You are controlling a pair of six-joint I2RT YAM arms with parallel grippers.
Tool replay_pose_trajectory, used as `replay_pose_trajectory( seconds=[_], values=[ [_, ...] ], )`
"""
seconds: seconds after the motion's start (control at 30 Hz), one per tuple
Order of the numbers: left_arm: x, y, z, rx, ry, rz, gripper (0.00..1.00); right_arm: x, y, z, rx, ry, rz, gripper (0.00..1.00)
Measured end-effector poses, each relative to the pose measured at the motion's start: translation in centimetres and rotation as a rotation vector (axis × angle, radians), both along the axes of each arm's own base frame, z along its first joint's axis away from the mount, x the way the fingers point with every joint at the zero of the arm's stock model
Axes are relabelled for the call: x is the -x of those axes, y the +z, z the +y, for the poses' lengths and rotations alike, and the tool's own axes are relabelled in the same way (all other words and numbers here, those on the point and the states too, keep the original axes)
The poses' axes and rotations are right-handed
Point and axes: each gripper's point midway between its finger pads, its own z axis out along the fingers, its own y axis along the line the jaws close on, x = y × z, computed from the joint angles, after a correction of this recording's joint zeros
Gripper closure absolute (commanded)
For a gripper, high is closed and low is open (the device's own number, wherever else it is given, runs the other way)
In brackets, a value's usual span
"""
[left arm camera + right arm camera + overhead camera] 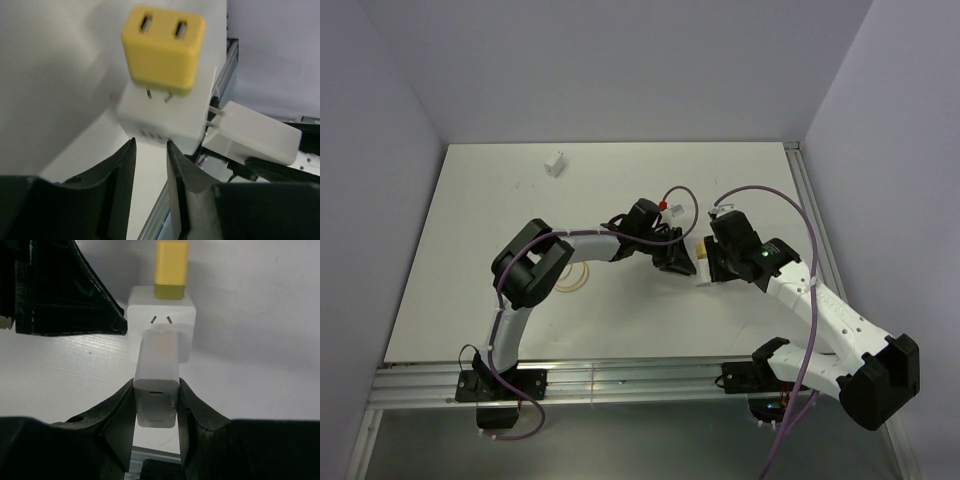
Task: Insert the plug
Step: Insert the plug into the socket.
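A white socket cube [165,117] lies on the table with a yellow adapter [162,47] plugged into one face. My right gripper [156,385] is shut on a white charger plug [156,400] and holds it against the cube's near face [160,305]. In the left wrist view the charger [255,132] has its prongs partly inside the cube. My left gripper [150,150] is just beside the cube, its jaws a narrow gap apart and empty. In the top view both grippers, left [678,262] and right [712,265], meet at the cube [701,252].
A small white block [556,163] lies at the table's far left. A red and white connector [668,207] hangs on a purple cable near the left wrist. A metal rail [620,375] runs along the near edge, and another rail [810,220] runs along the right.
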Motion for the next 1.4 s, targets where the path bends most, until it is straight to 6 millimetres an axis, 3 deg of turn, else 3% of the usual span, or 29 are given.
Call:
replay_pose_trajectory(
  seconds=[0.2,0.57,0.93,1.07,1.23,1.4],
  values=[
    [0.8,1.4,-1.2,0.064,-0.033,-0.02,0.52,-0.5,0.4,1.6,-0.069,0.023,-0.017,1.0],
    [0.2,1.4,-1.1,0.028,0.018,-0.04,0.54,-1.0,1.1,1.5,-0.106,-0.005,-0.052,1.0],
    [0.8,4.4,2.9,0.017,0.125,-0.212,0.57,-1.9,4.4,-1.3,-0.163,-0.132,-0.134,1.0],
    [0.8,3.2,3.3,-0.005,0.137,-0.217,0.69,-1.5,3.7,-0.9,-0.163,-0.102,-0.044,1.0],
    [0.0,1.7,3.0,-0.05,0.151,-0.2,0.76,-1.5,2.7,-0.7,-0.111,-0.07,0.067,1.0],
    [-0.4,1.2,2.6,-0.062,0.158,-0.189,0.84,-1.3,3.4,-1.0,-0.068,-0.044,0.121,1.0]
  ],
)
